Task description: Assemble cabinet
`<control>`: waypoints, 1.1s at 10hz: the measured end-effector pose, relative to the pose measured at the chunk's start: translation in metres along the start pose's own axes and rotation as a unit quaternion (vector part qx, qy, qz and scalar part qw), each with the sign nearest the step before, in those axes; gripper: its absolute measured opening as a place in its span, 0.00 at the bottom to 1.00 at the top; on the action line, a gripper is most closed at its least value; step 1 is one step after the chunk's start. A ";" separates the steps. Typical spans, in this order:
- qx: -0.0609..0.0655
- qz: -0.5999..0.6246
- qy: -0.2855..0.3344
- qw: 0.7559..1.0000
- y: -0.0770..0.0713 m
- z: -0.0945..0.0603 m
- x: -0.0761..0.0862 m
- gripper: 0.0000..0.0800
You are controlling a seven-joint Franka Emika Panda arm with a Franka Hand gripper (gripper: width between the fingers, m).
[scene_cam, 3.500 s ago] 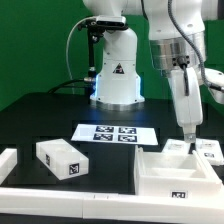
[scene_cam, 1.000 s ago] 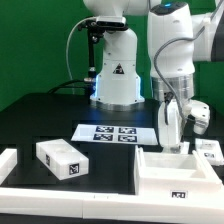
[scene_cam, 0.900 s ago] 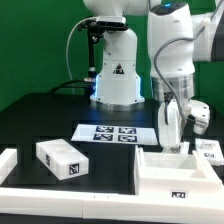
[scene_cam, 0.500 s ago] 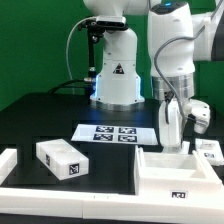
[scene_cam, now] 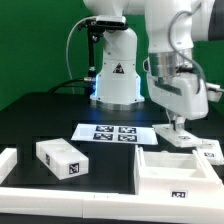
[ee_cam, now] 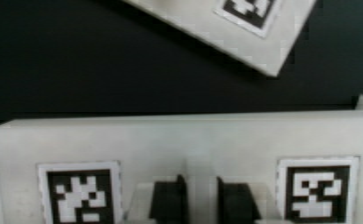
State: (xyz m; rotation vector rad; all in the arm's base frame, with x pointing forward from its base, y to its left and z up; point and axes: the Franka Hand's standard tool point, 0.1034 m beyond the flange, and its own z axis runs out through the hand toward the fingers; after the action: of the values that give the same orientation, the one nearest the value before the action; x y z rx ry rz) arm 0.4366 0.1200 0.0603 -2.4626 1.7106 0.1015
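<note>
1. Currently tool [scene_cam: 179, 130] hovers behind cabinet [scene_cam: 160, 181] rear wall; fingers [ee_cam: 165, 200] nearly pressed together, white piece pinched.
2. Just beside cabinet, exterior view's left: marker board [scene_cam: 118, 133].
3. Well apart from cabinet, same side, on bench [scene_cam: 40, 118]: loose tagged block [scene_cam: 62, 160].

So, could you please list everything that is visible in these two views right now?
cabinet: one, white, table front, the exterior view's right.
drawer block: one, white, tagged, front, the exterior view's left.
tagged piece: one, white, beside the cabinet, far right of the exterior view.
marker board: one, white, table centre.
border rails: two seen, white, table's front and left edges.
table: one, black.
arm: one, white, behind the cabinet.
tool: one, dark fingers, near the cabinet's back edge; gripping a white piece.
</note>
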 end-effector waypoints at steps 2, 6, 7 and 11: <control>0.000 -0.085 0.001 0.996 0.001 0.001 0.003 0.08; 0.010 -0.405 0.017 0.914 -0.005 -0.007 0.024 0.08; 0.006 -0.454 0.017 0.891 -0.006 -0.006 0.016 0.08; -0.008 -0.614 0.022 0.789 -0.007 -0.007 0.020 0.08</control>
State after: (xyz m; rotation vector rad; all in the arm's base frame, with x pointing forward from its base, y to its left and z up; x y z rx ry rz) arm 0.4502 0.1025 0.0646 -3.0206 -0.1599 -0.0904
